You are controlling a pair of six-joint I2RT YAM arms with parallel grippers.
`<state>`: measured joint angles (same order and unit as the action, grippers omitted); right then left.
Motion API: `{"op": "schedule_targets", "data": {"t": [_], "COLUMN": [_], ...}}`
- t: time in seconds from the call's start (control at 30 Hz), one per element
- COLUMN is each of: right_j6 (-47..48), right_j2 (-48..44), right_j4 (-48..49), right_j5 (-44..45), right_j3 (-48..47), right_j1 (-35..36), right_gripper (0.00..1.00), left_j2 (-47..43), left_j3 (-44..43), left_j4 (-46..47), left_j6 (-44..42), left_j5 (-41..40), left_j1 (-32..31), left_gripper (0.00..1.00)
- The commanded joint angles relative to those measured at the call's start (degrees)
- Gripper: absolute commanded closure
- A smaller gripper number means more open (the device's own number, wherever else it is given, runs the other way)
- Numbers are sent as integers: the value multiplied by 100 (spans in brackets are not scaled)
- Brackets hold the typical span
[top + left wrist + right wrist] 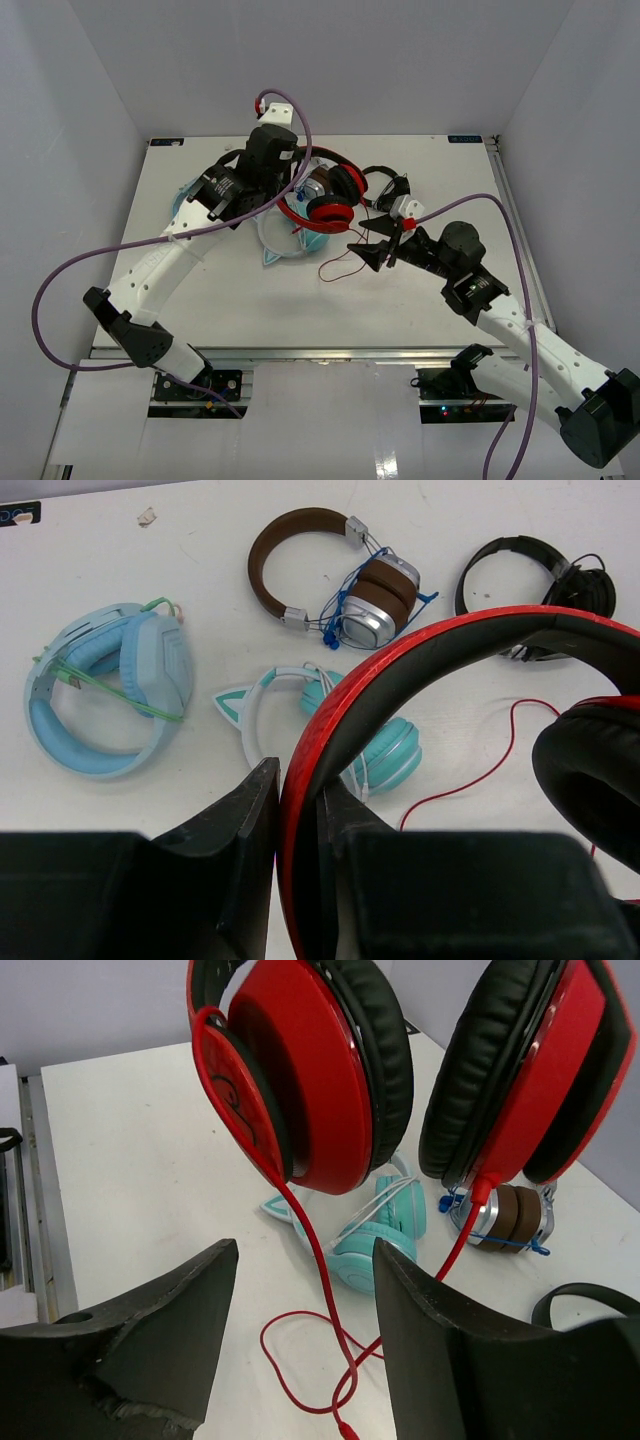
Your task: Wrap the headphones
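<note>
The red headphones (pixel 328 205) hang in the air over the middle of the table, held by their black-lined red headband (pixel 420 655). My left gripper (pixel 298 810) is shut on that band. Both red ear cups (pixel 300 1070) with black pads hang just ahead of my right gripper (pixel 305 1250), which is open. The thin red cable (pixel 313 1256) drops from the cups between the right fingers without being pinched and loops on the table below. In the top view my right gripper (pixel 368 240) sits just right of and below the cups.
Under the hanging headphones lie teal cat-ear headphones (pixel 390 750). Light-blue headphones (pixel 100 700) rest to the left, brown-banded silver ones (pixel 375 600) behind, and small black ones (pixel 540 570) at the back right. Walls close in the white table (pixel 220 300).
</note>
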<state>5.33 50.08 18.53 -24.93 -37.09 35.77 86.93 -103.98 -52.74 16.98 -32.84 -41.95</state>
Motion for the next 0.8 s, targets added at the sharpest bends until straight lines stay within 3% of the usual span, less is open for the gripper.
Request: {"op": "schedule_targets", "data": {"t": [0.0,0.17,0.23,0.3,0.37,0.77], "right_j6": [118,-16,-86,-181,-327,-1065], "right_j2": [166,331,380,372,267,-1060], "right_j4": [445,656,688,613,462,-307], "right_j5": [-223,-344,-308,-197,-57,1858], "right_j3": [-65,-99,-109,-153,-231,-785], "right_j1": [35,59,68,71,71,71], "right_gripper": [38,41,57,80,92,92], "left_j2": [-391,-429,-444,-436,-384,-334], "left_j3": [-26,0,26,74,137,498], "left_j4": [259,312,355,401,406,408], "left_j6": [233,286,288,263,229,225], "left_j5": [267,363,330,192,11,-113], "left_j1": [13,12,18,21,92,630], "left_gripper": [100,100,100,100,100,100]}}
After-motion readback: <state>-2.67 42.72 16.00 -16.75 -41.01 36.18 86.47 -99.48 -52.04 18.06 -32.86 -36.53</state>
